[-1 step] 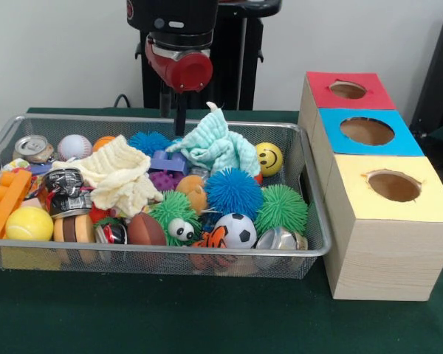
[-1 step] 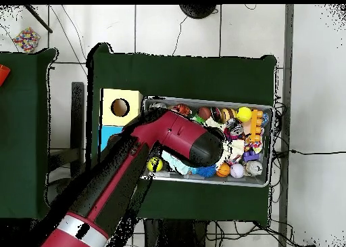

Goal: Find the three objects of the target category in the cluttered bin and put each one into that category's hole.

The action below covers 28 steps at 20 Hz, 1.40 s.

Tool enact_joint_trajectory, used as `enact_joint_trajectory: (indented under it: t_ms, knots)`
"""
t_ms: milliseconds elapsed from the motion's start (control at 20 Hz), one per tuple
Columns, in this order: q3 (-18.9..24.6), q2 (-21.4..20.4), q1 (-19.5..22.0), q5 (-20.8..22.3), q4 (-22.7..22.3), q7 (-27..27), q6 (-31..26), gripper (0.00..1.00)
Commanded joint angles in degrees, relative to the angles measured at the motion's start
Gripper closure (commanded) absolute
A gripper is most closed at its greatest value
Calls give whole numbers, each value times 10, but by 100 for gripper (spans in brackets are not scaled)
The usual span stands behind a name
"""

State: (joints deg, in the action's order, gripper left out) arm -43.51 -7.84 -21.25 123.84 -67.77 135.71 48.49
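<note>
The arm [image 1: 179,51] hangs over the far side of the wire bin [image 1: 310,221], its gripper [image 1: 181,122] reaching down just behind a raised teal cloth [image 1: 218,144]; it is open and not holding the cloth. A cream cloth [image 1: 118,177] lies left of centre among spiky balls, a soccer ball [image 1: 240,230], a smiley ball [image 1: 269,158] and cans. Right of the bin stands the wooden box [image 1: 384,258] with red [image 1: 348,90], blue [image 1: 367,131] and yellow [image 1: 393,186] holes.
</note>
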Motion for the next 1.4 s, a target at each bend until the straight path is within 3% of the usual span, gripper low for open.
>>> enact_joint_trajectory:
  t_ms: [50,500,1400]
  knots:
    - [62,34,17,10,12,-66,-40,0]
    - [68,27,8,5,-4,-92,-64,0]
    - [111,10,0,2,-59,-199,-163,0]
